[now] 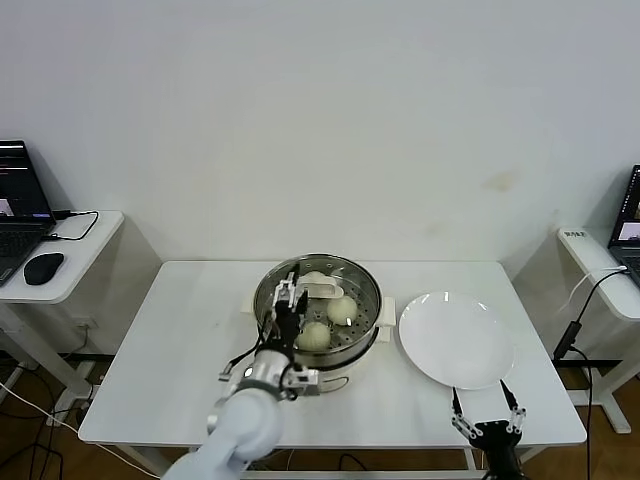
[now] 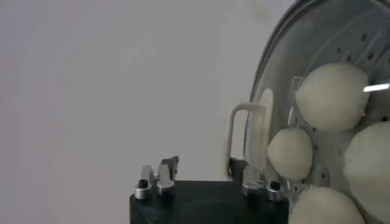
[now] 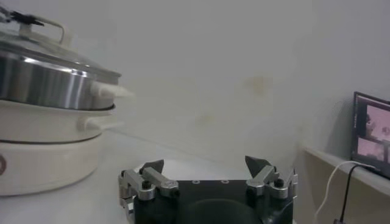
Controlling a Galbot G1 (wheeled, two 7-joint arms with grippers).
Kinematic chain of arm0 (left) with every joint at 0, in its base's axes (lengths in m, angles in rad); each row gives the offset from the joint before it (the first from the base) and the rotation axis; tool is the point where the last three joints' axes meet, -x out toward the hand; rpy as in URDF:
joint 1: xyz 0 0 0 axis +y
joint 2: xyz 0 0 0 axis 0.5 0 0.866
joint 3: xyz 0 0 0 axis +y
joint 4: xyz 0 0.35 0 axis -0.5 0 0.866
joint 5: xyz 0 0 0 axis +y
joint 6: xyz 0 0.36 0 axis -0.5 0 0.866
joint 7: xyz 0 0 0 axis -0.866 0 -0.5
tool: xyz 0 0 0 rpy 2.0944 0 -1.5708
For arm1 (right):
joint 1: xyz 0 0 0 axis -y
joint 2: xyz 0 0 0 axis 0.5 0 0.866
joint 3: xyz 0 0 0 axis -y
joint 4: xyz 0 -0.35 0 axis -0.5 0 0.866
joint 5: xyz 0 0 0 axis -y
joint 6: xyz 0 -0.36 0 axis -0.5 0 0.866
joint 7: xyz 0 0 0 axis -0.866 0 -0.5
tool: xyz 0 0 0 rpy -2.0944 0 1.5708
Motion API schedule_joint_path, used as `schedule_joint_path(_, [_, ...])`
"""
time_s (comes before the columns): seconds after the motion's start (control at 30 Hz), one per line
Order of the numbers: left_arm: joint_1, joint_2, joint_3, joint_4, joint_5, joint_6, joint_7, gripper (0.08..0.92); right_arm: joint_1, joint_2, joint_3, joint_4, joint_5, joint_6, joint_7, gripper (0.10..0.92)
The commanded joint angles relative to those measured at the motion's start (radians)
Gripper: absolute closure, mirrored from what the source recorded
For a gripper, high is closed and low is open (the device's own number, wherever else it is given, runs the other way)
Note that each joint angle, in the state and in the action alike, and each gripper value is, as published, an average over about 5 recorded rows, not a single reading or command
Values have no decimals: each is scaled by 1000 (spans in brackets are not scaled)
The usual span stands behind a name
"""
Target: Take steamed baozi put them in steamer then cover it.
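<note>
Cover [image 1: 318, 300] on steamer [image 1: 352, 352] — left hand [image 1: 287, 298] open above.

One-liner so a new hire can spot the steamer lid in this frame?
Start at the white table: near its middle stands the steamer, a shiny steel pot on a white base, left of the flat white plate. The cover sits on top of it, with buns visible through it. Unlike the plate, it is clear glass with a metal rim and a cream handle.
</note>
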Motion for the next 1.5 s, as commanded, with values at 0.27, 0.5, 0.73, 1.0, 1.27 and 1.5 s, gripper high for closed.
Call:
schedule_joint_path(0.27, [587, -18, -431, -256, -1098, -584, -479, 177, -3, -89, -11, -8, 84, 0, -17, 203])
schedule_joint_path(0.5, [706, -42, -496, -271, -1267, -545, -478, 177, -26, -154, -12, 24, 205, -25, -38, 203])
schedule_joint_path(0.73, [803, -88, -526, -214, -1280, -602, -455, 177, -65, -188, -40, 67, 283, -66, -69, 203])
schedule_joint_path(1.0, [867, -118, -568, -156, -1302, -691, -381, 177, -89, -182, -62, 96, 304, -96, -90, 203])
schedule_joint_path(1.27, [885, -138, -562, -146, -1278, -696, -334, 177, -99, -173, -67, 101, 296, -93, -97, 203])
schedule_joint_path(1.5, [881, -144, -564, -143, -1262, -698, -323, 177, -103, -166, -78, 108, 292, -96, -101, 203])
